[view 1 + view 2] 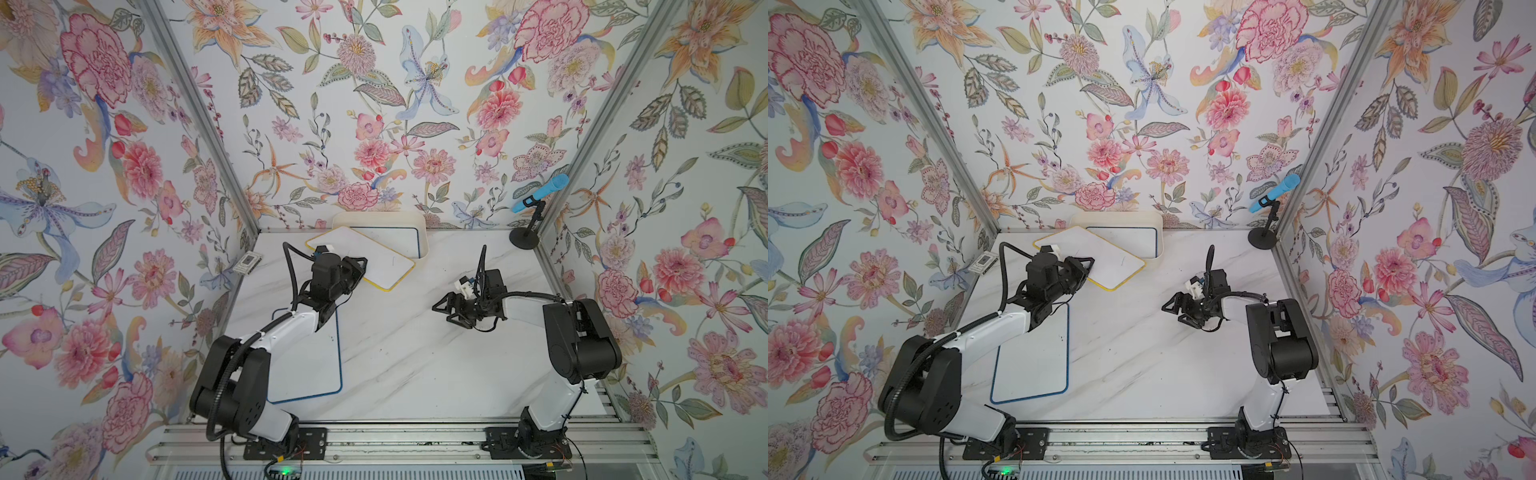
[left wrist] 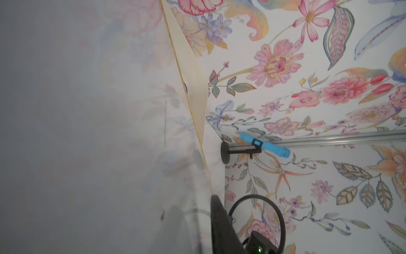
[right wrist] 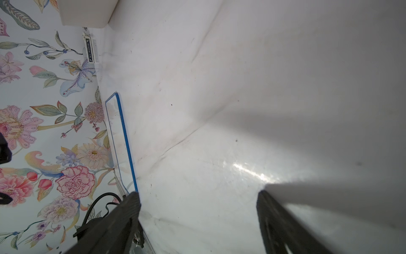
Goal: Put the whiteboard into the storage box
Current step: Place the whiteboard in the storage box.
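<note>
The cream-white storage box stands at the back of the table, with a blue-rimmed whiteboard lying inside it. A yellow-rimmed whiteboard is held tilted in the air above the box's front left corner. My left gripper is shut on its near edge. In the left wrist view the board fills one side, with one finger against its yellow edge and the box wall beyond. My right gripper stands open and holds nothing, low over the bare marble table.
Another blue-rimmed whiteboard lies flat on the table under my left arm. A blue microphone on a black stand sits in the back right corner. A small card leans at the left wall. Flowered walls enclose the table.
</note>
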`<move>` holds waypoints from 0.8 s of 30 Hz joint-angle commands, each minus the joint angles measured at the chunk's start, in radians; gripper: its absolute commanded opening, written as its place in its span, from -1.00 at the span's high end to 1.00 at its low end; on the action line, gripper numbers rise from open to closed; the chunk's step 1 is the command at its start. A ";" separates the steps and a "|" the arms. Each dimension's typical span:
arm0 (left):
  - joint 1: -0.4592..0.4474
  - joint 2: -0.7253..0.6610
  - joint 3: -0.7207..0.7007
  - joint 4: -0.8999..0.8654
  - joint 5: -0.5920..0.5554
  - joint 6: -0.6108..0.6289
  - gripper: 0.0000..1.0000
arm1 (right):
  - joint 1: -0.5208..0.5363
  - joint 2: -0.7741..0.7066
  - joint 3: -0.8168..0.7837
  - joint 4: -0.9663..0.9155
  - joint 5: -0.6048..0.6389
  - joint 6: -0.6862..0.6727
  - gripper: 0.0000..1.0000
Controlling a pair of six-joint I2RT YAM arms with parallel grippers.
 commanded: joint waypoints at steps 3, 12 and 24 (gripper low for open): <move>-0.005 0.239 0.221 0.141 -0.190 -0.172 1.00 | -0.001 0.045 -0.062 -0.053 0.094 0.014 -0.73; -0.046 0.610 0.709 -0.104 -0.253 -0.226 0.74 | 0.003 0.046 -0.079 -0.015 0.058 0.010 -0.72; -0.051 0.752 0.860 -0.233 -0.299 -0.257 0.14 | 0.004 0.040 -0.093 0.010 0.017 0.000 -0.70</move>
